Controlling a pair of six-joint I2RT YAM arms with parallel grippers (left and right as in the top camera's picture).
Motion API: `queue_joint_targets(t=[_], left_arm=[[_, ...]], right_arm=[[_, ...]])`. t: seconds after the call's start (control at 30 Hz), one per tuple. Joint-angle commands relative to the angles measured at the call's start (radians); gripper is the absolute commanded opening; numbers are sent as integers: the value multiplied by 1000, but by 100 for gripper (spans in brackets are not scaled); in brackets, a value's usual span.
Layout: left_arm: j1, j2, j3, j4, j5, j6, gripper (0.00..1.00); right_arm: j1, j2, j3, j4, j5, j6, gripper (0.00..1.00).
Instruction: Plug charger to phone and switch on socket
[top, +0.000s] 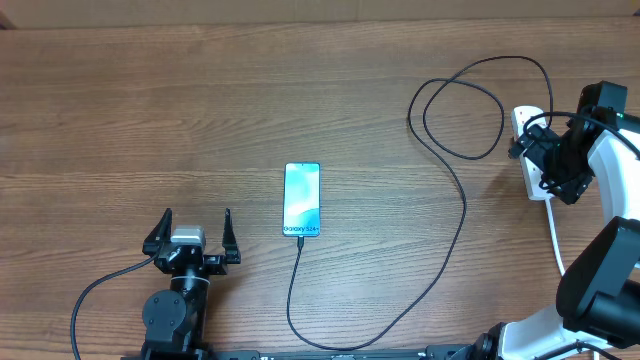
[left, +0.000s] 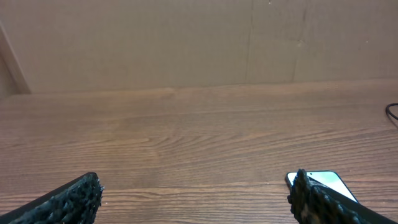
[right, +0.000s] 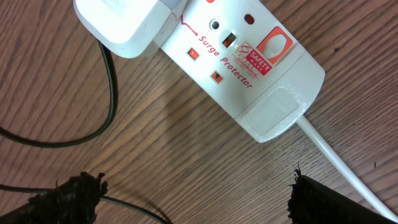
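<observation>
The phone (top: 302, 199) lies flat mid-table with its screen lit; its corner (left: 328, 181) peeks out behind my left gripper's right finger. The charger's black cable (top: 463, 205) runs from the phone's near edge, loops along the front, then curls up to the socket (top: 526, 122) at the right. In the right wrist view a white plug block (right: 127, 25) sits in the socket (right: 249, 68), and the cable (right: 112, 93) trails from it. My right gripper (top: 540, 158) (right: 199, 199) hovers open just above the socket. My left gripper (top: 190, 235) (left: 196, 196) is open left of the phone.
The socket's white cord (top: 554, 235) (right: 336, 152) runs toward the front right, past the right arm's base. A beige wall (left: 186, 43) rises at the far table edge. Bare wooden tabletop (top: 150, 110) spreads across the left and back.
</observation>
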Motion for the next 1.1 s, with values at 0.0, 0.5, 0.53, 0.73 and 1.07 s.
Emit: queue_joint_targets(t=[0.0,0.5,0.53,0.73,1.07], left_arm=[[-4,-10,-3,2,-6,19,99],[-4,-10,-3,2,-5,19,100],[-4,-10,-3,2,-5,19,100],[-4,-10,-3,2,-5,19,100],[-4,-10,-3,2,-5,19,100]], right_arm=[[1,-49,13,2,-2,-1,100],[24,-417,13,2,-2,-1,100],[34,-420,13,2,-2,-1,100],[147,-386,11,2,-2,-1,100],[282,-374,11,2,-2,-1,100]])
